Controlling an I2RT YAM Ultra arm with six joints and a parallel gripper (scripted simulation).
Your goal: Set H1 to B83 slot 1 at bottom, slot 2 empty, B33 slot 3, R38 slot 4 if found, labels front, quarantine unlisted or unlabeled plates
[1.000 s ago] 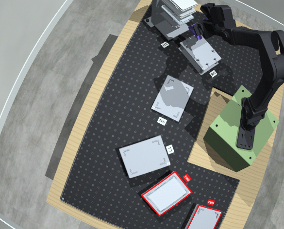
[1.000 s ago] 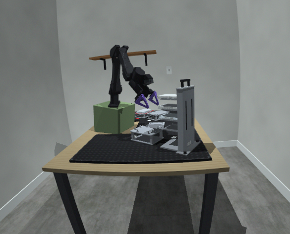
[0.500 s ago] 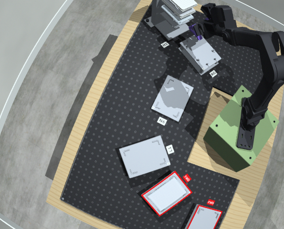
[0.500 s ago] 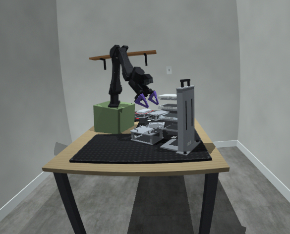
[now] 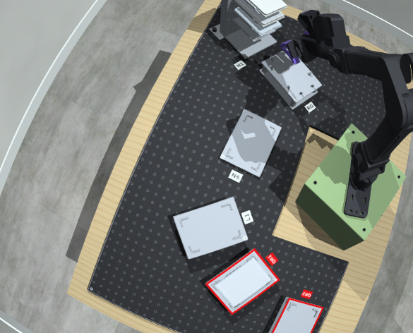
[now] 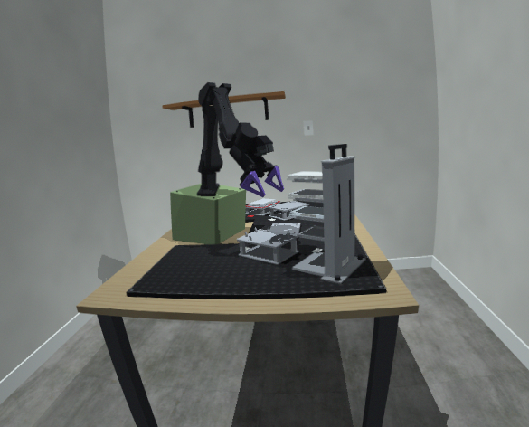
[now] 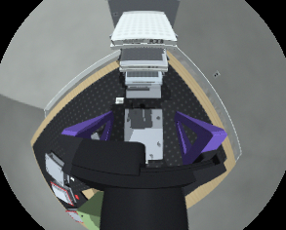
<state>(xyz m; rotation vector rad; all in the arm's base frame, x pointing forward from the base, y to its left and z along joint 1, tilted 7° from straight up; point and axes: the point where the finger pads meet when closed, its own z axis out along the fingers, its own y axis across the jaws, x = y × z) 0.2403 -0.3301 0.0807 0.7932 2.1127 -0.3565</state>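
While the arm leans over from its green pedestal [image 5: 328, 200], the end effector [image 6: 261, 181] hangs in the air above the RG regrip nest [image 5: 299, 80], just in front of the plate hotel H1 [image 6: 337, 206]. Its purple fingers are spread wide with nothing between them. In the hotel you can see plates stacked on the shelves, the top one [image 7: 145, 27] showing its white well grid in the wrist view; I can't read any labels from here. Further along the dark surface [image 5: 156, 200], N6 [image 5: 251, 147] and L1 [image 5: 210, 227] show bare grey tops. QR1 [image 5: 213, 282], the red-framed nest, has a plate [image 5: 241, 281] sitting in it, and QR2 [image 5: 308, 303] is partly cut off at the edge.
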